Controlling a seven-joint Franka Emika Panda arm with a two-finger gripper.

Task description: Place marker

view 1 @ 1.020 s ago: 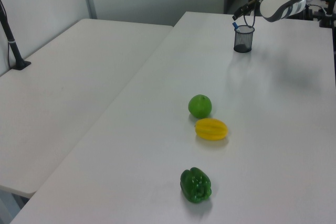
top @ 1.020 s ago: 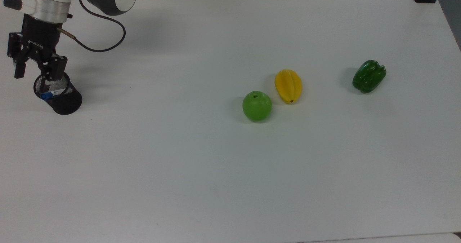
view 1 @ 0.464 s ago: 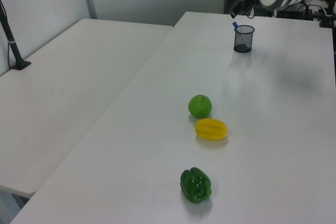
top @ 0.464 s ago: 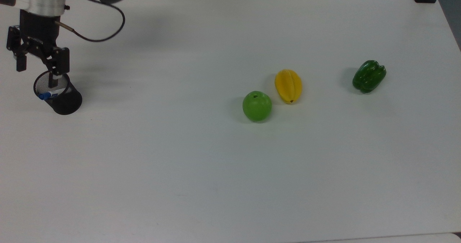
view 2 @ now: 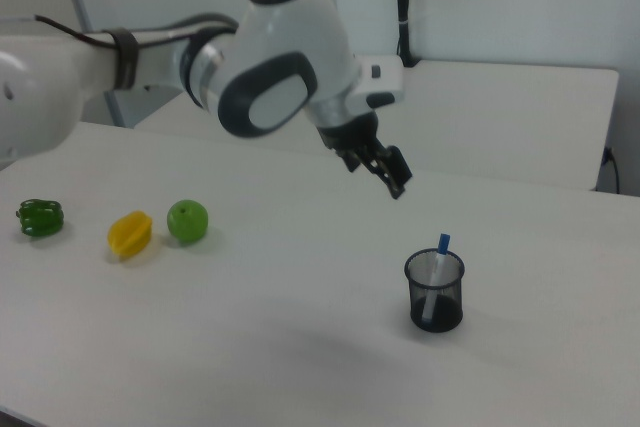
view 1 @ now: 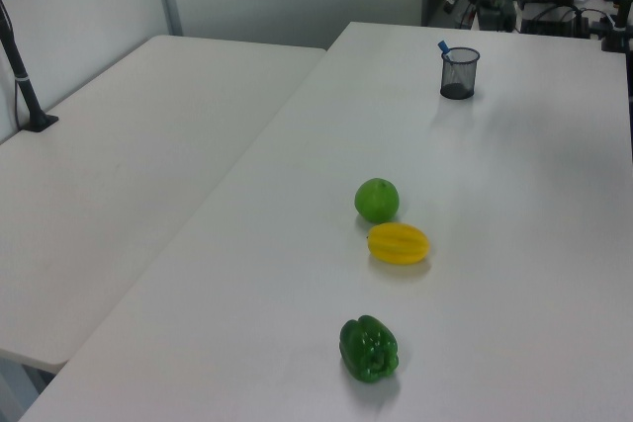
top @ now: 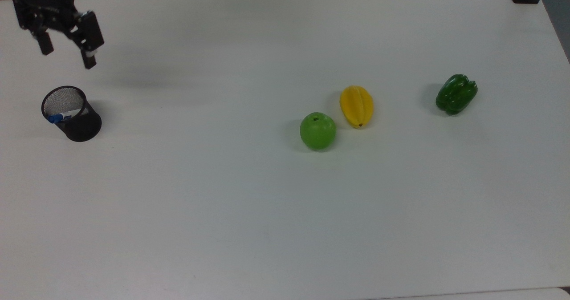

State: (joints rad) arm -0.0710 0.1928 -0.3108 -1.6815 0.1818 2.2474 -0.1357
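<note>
since half a second ago the gripper (top: 67,56) has pulled up and away from the black mesh cup (top: 76,121), fingers spread with nothing between them. the marker (top: 62,116) stands inside the cup, blue cap poking over the rim; no lettering can be read. apple (top: 317,131), starfruit (top: 356,106) and green pepper (top: 456,94) sit well apart from the cup.

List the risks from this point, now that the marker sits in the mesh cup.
1. The marker leans in the mesh cup with its blue cap above the rim; a bump could tip the light cup over.
2. The gripper, open and empty, hangs above the table near the cup; a low sweep back toward it might catch the cap.
3. A move across the table could knock the green apple, the yellow starfruit or the green pepper.
</note>
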